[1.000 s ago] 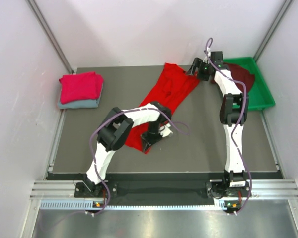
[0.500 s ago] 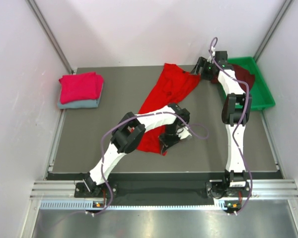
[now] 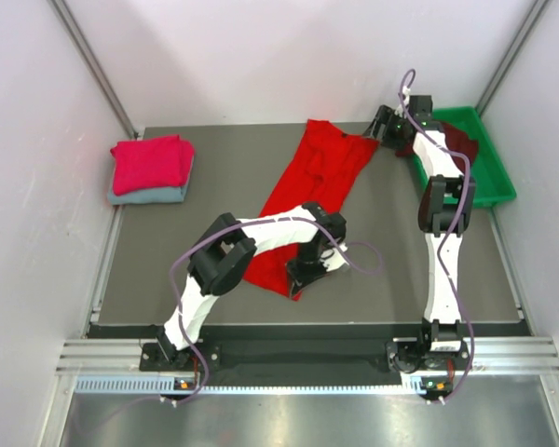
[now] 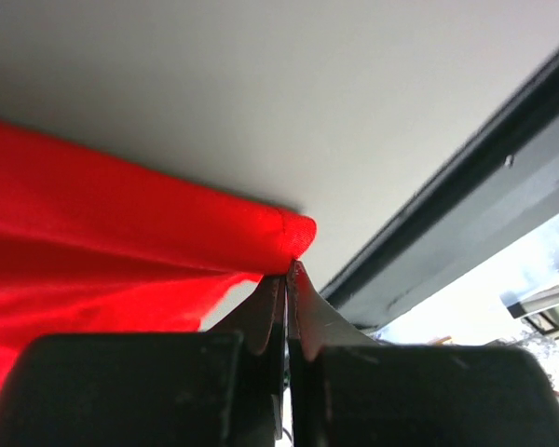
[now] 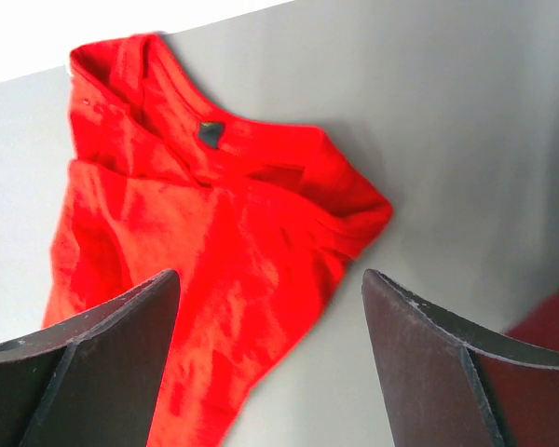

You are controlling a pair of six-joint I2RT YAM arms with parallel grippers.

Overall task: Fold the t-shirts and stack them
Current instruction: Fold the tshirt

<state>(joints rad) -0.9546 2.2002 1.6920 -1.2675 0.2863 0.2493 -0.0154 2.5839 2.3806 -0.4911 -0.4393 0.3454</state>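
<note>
**A:** What does the left end effector (image 3: pixel 298 277) have hold of?

**B:** Its jaws are pinched fully together on the near corner of the bright red t-shirt (image 3: pixel 315 182). In the left wrist view the shirt's folded edge (image 4: pixel 121 223) sits right at the tips of the left end effector (image 4: pixel 287 279).

**A:** And where does the shirt go from there?

**B:** It runs away from that end effector as a long, rumpled strip on the desk (image 3: pixel 391 261). Its far end lies just beside the right end effector (image 3: pixel 384 126).

**A:** Is the right one gripping it?

**B:** No. The right end effector (image 5: pixel 270 275) is spread wide with nothing between its fingers. It hangs over the collar end of the shirt (image 5: pixel 214 251), which lies flat below it.

**A:** And the other shirts?

**B:** The crimson-pink t-shirt (image 3: pixel 152 161) lies folded on top of the grey-blue t-shirt (image 3: pixel 149 195). That pair is well apart from the left end effector, to its left and farther back. The dark maroon t-shirt (image 3: pixel 452 140) is bunched in the green tray (image 3: pixel 492 182), just to the right of the right end effector.
</note>
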